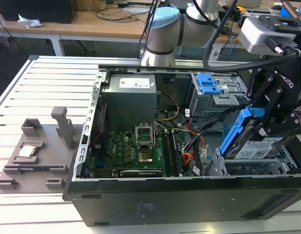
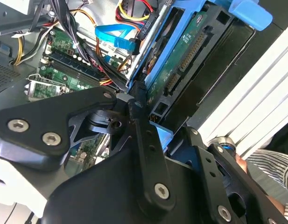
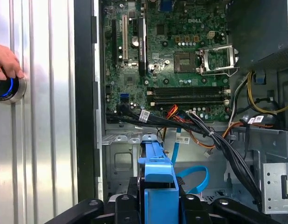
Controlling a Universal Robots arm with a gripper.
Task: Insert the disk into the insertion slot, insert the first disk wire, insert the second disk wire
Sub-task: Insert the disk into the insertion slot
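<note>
My gripper (image 1: 261, 124) is shut on the disk (image 1: 257, 147), a silver drive with a white label in a bright blue carrier. The disk hangs tilted, its lower end over the insertion slot (image 1: 238, 168), the light grey perforated cage at the case's front corner on the exterior view's right. In the second wrist view the disk (image 2: 186, 56) shows its green underside and connectors past the black fingers (image 2: 139, 109). The first wrist view has the blue carrier (image 3: 158, 179) between the fingers. A blue flat disk wire (image 3: 196, 176) and a black plug on red and yellow wires (image 2: 146, 25) lie loose nearby.
The open case holds a green motherboard (image 1: 135, 151), a grey power supply (image 1: 130, 97) and a taller cage with a blue latch (image 1: 209, 83). A grey fixture (image 1: 38, 151) lies on the slatted table at the exterior view's left. A person's hand (image 3: 6, 63) rests on a blue-lit knob (image 3: 8, 88).
</note>
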